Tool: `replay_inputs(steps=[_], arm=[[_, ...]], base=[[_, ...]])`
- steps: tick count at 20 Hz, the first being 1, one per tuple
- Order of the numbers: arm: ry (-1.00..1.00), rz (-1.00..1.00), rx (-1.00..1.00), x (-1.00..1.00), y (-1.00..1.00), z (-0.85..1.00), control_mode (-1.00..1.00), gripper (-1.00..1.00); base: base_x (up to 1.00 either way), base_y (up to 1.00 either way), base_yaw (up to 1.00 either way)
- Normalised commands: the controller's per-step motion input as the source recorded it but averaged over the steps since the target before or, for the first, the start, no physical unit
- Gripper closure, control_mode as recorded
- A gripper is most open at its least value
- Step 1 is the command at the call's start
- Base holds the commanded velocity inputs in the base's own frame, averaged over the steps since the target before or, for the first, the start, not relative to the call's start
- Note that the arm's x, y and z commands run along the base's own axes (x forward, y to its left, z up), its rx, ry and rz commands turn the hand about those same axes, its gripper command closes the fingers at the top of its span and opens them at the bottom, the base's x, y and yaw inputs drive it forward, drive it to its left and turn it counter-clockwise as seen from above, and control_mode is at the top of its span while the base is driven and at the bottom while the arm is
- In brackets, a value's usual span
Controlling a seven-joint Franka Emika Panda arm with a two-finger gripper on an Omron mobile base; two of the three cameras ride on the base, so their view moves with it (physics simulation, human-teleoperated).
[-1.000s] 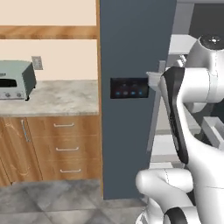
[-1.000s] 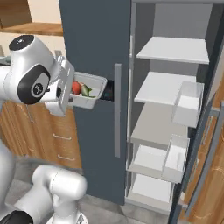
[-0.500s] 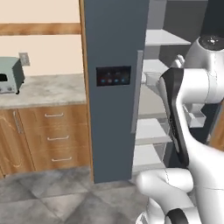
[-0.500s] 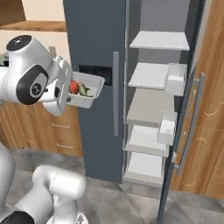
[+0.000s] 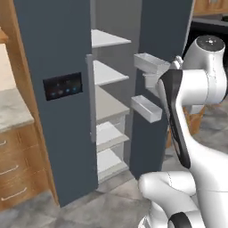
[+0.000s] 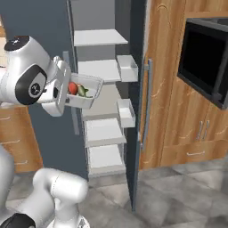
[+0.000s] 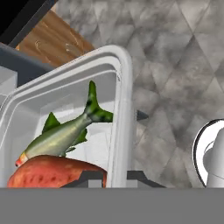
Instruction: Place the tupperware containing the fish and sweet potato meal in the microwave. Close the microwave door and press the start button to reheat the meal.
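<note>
Grips the near wall of the pale clear plastic tupperware point(image 6: 84, 92) in the closed two-finger gripper point(image 7: 114, 178), left of middle in the right base view. Must keep it flat so the green fish point(image 7: 65, 130) and red-orange sweet potato point(image 7: 52, 171) stay in. Should carry it slowly toward the dark grey built-in microwave point(image 6: 207, 60) at the upper right.

No words or numbers could be read on anything. The small dark screen point(image 5: 63, 86) on the tall blue-grey door point(image 5: 53, 44) showed a few tiny blue and white dots, but they were too small and blurry to make out. The microwave point(image 6: 207, 58) had no letters or signs that could be seen on its black front.
</note>
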Motion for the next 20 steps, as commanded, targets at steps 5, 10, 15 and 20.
replay_inputs(steps=[5,10,15,20], arm=[[0.00,0.00,0.00,0.00,0.00,0.00,1.00,1.00],[0.00,0.00,0.00,0.00,0.00,0.00,1.00,1.00],[0.00,0.00,0.00,0.00,0.00,0.00,1.00,1.00],[0.00,0.00,0.00,0.00,0.00,0.00,1.00,1.00]], base=[[-0.03,0.15,-0.86],[0.03,0.13,-0.86],[0.64,0.04,-0.55],[0.95,0.00,-0.31]])
